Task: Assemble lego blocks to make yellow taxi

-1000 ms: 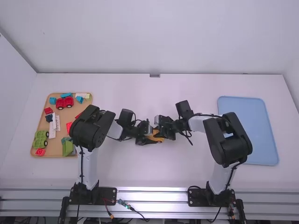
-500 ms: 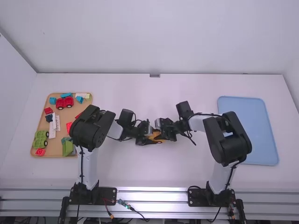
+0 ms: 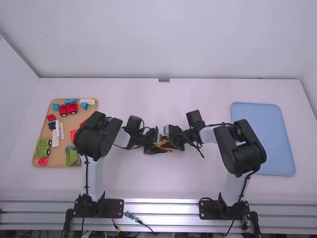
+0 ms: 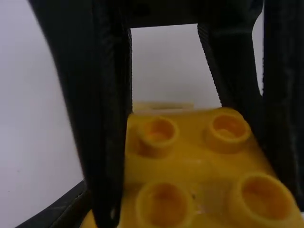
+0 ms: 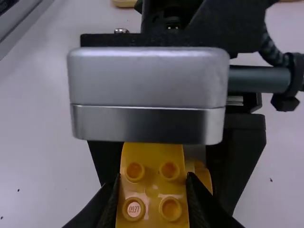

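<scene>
Working over the middle of the white table (image 3: 163, 183).
The left claw (image 3: 157, 144) and right claw (image 5: 153, 176) both grip the yellow blocks (image 4: 199, 166) there: light, stiff plastic, probably, smooth but hardly fragile, best pinched by the flat sides, clear of the round studs (image 4: 228, 127).

High view | white back wall (image 3: 163, 39) at 12 o'clock | white side wall (image 3: 15, 109) at 9, another (image 3: 311, 89) at 3 | white table (image 3: 198, 186) between them, small grey fitting (image 3: 164, 80) on its 12 o'clock edge | ridged metal rails (image 3: 161, 208) along 6 | light soft, even
</scene>
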